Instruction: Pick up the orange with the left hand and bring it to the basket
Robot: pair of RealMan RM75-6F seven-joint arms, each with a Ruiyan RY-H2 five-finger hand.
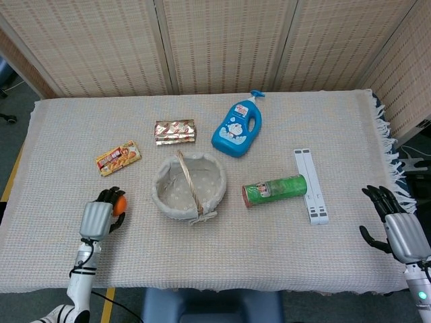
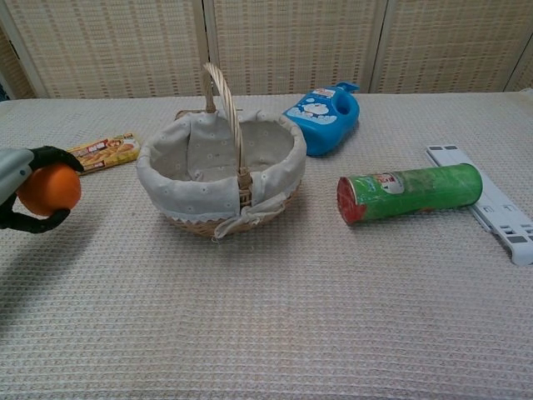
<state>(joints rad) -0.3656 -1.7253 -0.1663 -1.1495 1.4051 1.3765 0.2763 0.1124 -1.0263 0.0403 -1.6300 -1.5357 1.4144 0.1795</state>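
Observation:
My left hand [image 1: 98, 217] [image 2: 18, 187] grips the orange [image 1: 119, 204] [image 2: 50, 189] and holds it lifted off the cloth, left of the basket. The lined wicker basket [image 1: 219, 186] [image 2: 163, 185] with an upright handle stands at the table's middle, nothing visible inside it. My right hand [image 1: 397, 225] hovers at the table's right front corner with its fingers apart, holding nothing; the chest view does not show it.
Around the basket lie a yellow snack pack [image 1: 118, 157] [image 2: 98, 153], a foil snack pack [image 1: 175, 131], a blue bottle [image 1: 238, 127] [image 2: 325, 117], a green can [image 1: 274, 190] [image 2: 410, 192] on its side and a white stand [image 1: 310, 185] [image 2: 485, 202].

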